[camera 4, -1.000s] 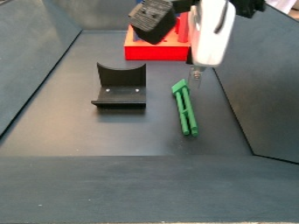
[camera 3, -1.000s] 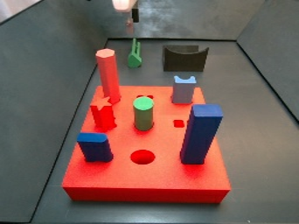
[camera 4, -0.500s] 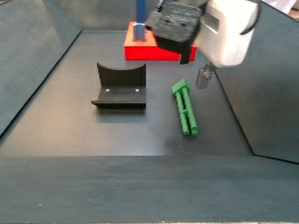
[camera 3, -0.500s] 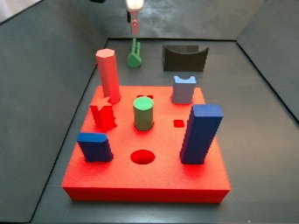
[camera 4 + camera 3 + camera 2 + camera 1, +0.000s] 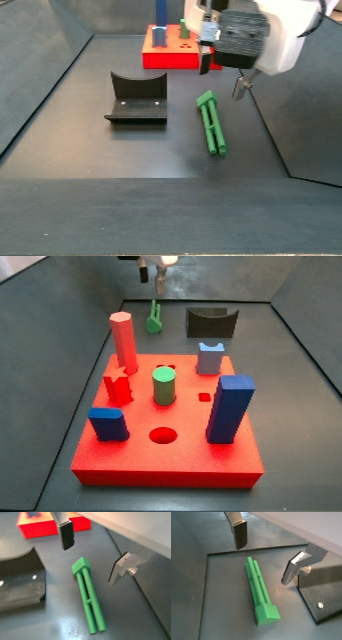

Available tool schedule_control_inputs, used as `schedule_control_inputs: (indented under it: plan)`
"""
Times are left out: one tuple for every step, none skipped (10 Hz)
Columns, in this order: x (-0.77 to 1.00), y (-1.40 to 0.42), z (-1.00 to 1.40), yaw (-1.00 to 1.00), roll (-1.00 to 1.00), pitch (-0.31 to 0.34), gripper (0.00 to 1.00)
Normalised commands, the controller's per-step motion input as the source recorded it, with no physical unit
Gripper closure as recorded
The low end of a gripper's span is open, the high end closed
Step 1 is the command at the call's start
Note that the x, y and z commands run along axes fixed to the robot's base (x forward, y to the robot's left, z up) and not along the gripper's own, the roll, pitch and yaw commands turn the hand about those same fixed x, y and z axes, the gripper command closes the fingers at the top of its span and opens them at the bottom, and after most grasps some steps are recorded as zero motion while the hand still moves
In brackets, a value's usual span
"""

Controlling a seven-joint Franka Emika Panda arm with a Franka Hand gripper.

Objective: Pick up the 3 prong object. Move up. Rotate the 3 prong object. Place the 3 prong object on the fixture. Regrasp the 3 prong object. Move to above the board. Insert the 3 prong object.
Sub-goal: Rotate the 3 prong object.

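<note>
Bar (image 5: pixel 211 123), the 3 prong piece, lies flat on the floor near the fixture (image 5: pixel 135 98), so we judge nothing is done yet and every step from pickup to insertion in the board (image 5: pixel 167 426) remains. We see our gripper (image 5: pixel 263 553) above it, fingers (image 5: pixel 67 537) spread wide, holding nothing.

My gripper (image 5: pixel 152 265): cut off by the frame edge at 12 o'clock in a side view, fingertips too small to read. Board (image 5: pixel 178 57): partly hidden behind my wrist housing. Fixture (image 5: pixel 19 582): cropped at 9 o'clock in a wrist view.
</note>
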Motion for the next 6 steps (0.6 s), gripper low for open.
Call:
schedule_control_inputs:
  plan:
    - [0.04,0.0,-0.04,1.0,0.0,-0.007,0.0]
    - [0.04,0.0,-0.04,1.0,0.0,-0.008,0.0]
    - [0.04,0.0,-0.04,1.0,0.0,-0.008,0.0]
    - [0.04,0.0,-0.04,1.0,0.0,-0.009,0.0]
    - [0.04,0.0,-0.04,1.0,0.0,-0.01,0.0]
    - [0.04,0.0,-0.04,1.0,0.0,-0.011,0.0]
